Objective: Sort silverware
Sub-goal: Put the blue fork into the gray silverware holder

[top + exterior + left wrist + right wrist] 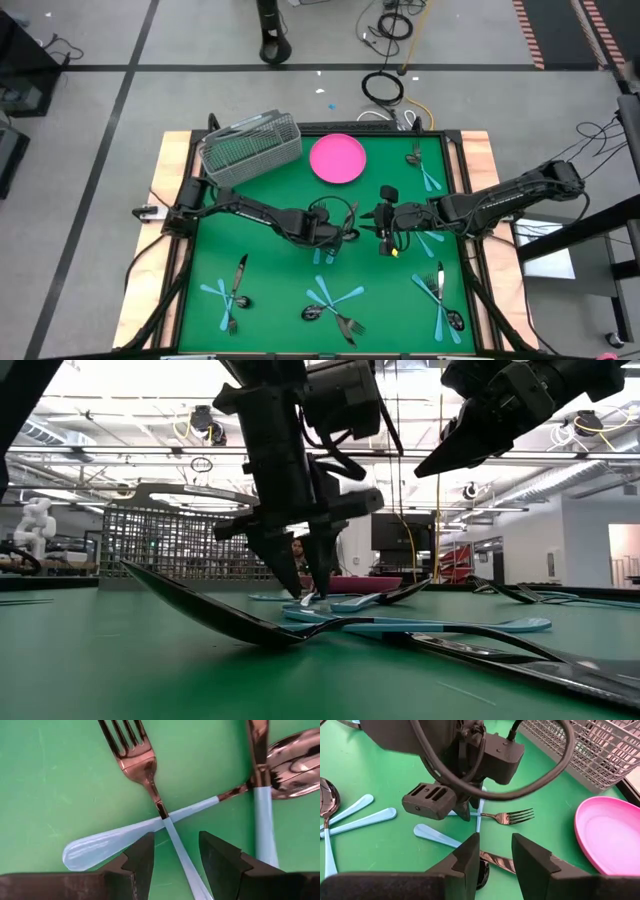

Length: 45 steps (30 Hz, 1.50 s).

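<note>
In the high view the left hand (335, 228) sits low at mid-frame over crossed silverware, the right hand (384, 232) just beside it, while other pieces lie scattered along the lower edge and at upper right of the green tabletop (270, 270). In the left wrist view its fingers (142, 860) stand part open astride a blue-handled fork (150, 780) crossing a spoon (280, 765); closing squarely on that handle alone would serve best. The right wrist view shows narrow, empty jaws; the fork's handle end is cut off.
</note>
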Tool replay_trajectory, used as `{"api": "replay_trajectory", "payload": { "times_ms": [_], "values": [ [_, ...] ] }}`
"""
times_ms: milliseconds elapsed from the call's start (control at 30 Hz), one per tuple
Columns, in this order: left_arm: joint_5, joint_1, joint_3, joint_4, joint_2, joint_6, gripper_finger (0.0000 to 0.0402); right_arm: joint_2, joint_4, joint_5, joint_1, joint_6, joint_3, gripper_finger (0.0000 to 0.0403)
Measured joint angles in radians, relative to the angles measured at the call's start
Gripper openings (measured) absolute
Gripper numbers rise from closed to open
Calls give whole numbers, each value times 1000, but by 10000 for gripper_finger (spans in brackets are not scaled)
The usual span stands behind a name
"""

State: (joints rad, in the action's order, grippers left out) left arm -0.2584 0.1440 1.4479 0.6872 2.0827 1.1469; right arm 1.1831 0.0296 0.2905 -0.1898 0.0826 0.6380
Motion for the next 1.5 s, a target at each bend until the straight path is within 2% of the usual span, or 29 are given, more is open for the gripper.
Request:
{"api": "replay_trajectory", "payload": {
  "times_ms": [367, 700, 933, 1367, 1500],
  "values": [
    [5, 0, 0, -6, 7, -12, 152, 0, -2, 0, 0, 1, 0, 102],
    [14, 0, 0, -4, 7, -30, 70, 0, -3, 0, 0, 1, 0, 102],
    [14, 0, 0, -6, 8, -37, 36, 0, -3, 0, 0, 1, 0, 102],
    [-1, -8, 0, -9, 0, -83, 20, 0, -3, 0, 0, 2, 0, 102],
    [-8, -13, 0, 3, -41, -105, 20, 0, -3, 0, 0, 2, 0, 102]
  ]
}}
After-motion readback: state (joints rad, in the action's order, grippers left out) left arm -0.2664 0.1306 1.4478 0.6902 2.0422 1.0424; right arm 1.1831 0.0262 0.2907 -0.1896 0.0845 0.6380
